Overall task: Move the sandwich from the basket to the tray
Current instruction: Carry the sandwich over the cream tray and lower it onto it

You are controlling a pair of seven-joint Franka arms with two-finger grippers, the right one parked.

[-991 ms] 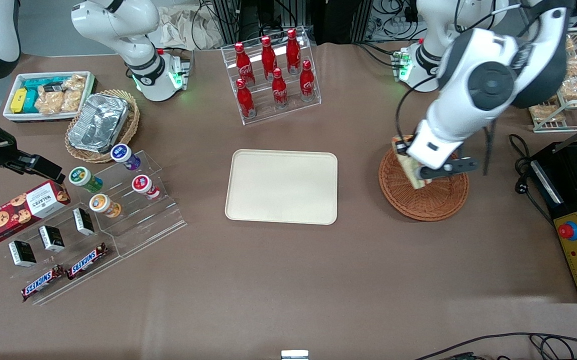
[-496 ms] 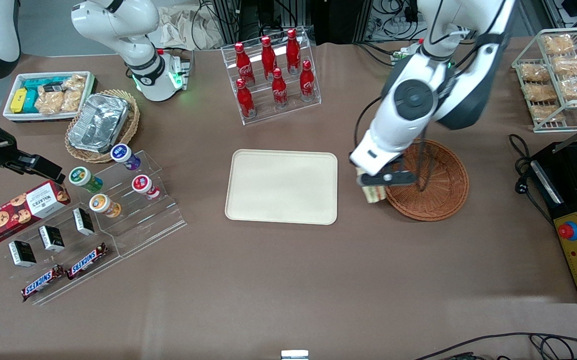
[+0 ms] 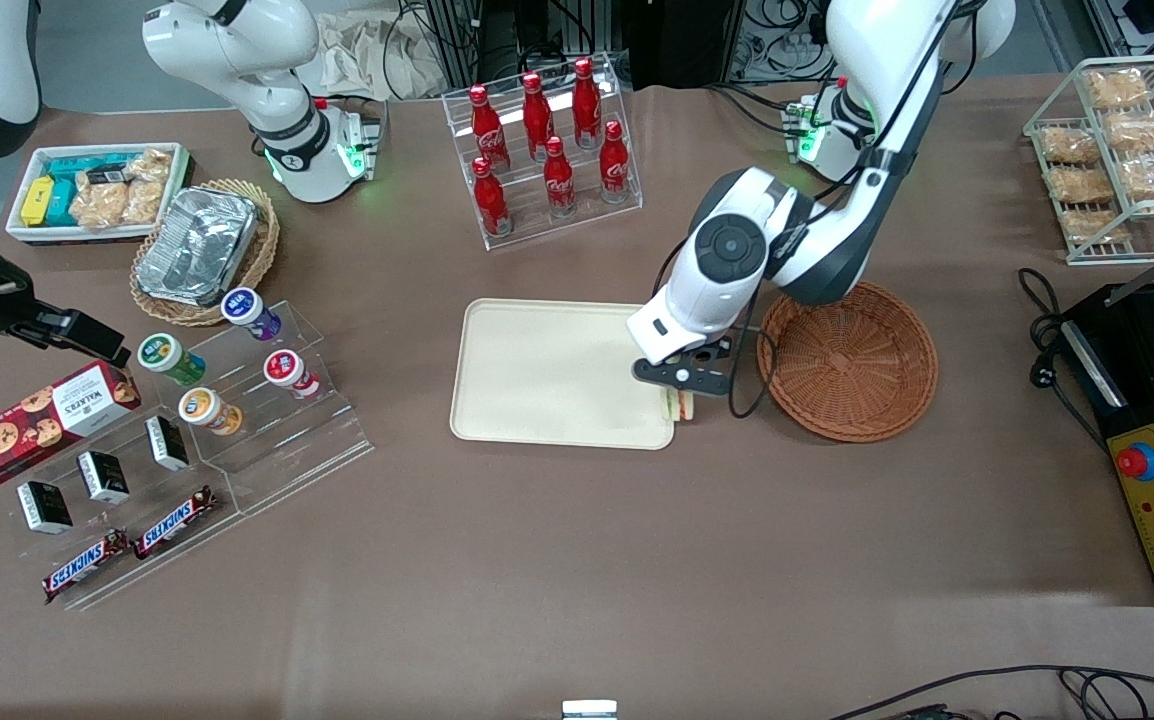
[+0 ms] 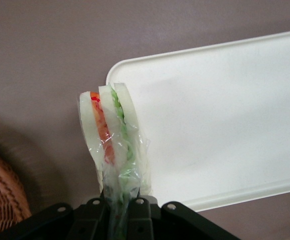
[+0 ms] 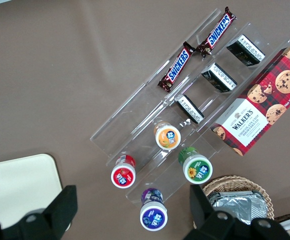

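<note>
The left arm's gripper [image 3: 682, 392] is hanging over the corner of the cream tray [image 3: 547, 370] nearest the wicker basket [image 3: 849, 362], its fingers clamping the plastic-wrapped sandwich [image 4: 113, 137] above the tray's rim, the basket sitting just beside it on the brown table [image 3: 577, 560].

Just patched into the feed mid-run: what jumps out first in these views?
The left arm's hand hangs over the edge of the cream tray that faces the basket, shut on a wrapped sandwich with orange-red and green filling. The reddish-brown wicker basket beside the tray holds nothing visible. Farther from the front camera, red cola bottles stand in a clear rack.
</note>
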